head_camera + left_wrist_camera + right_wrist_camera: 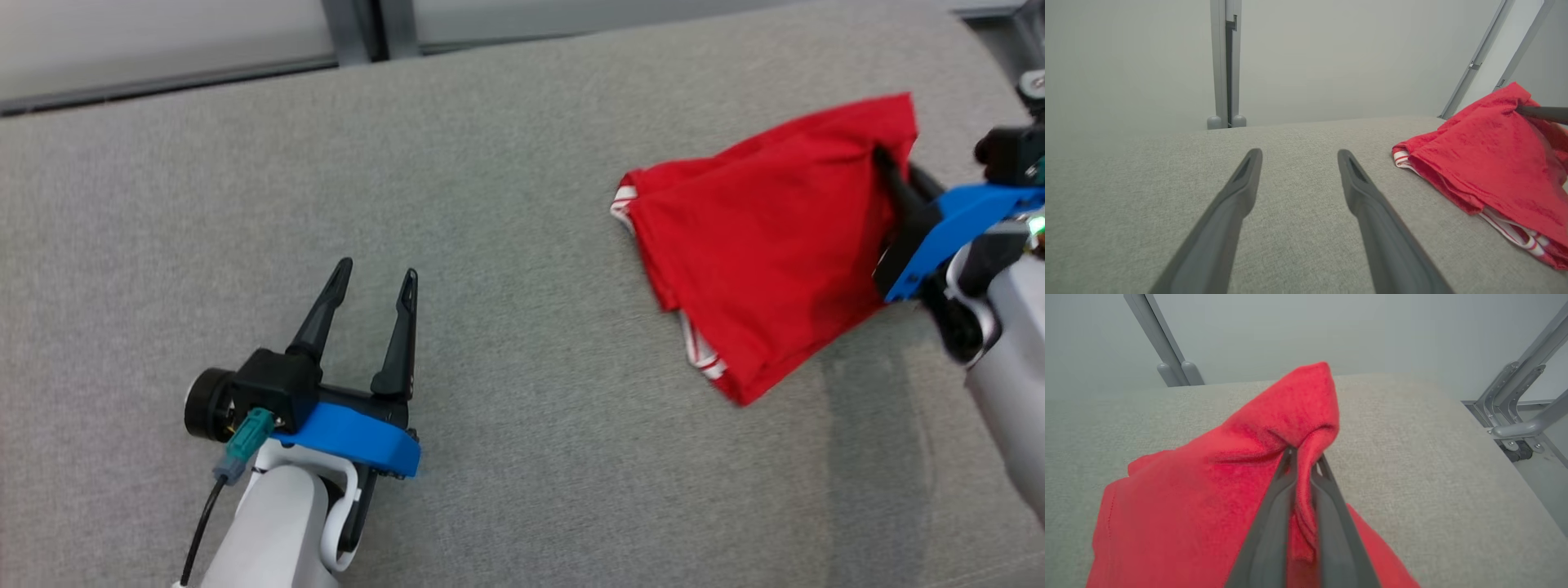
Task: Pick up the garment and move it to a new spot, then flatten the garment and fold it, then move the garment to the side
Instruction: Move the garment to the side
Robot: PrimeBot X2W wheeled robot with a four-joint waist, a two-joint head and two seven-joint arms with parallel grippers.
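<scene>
right gripper (886,163): your fingers are pinched tight on a raised corner of the red garment (759,237), at its right end.
garment: the held corner is lifted, and the rest drapes down and left onto the grey fabric surface (490,204), on its right side.
left gripper (380,273): fingers spread apart, holding nothing, well apart from the garment.
right wrist view: you see the cloth bunched between the fingertips.
left wrist view: you see the white-striped trim (1515,232) under the low edge.

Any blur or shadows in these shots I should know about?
Head view: even light, faint shadow under the raised garment. Left wrist view: left pincer soft close to the lens. Right wrist view: right pincer soft close to the lens, the garment around it fairly sharp.
</scene>
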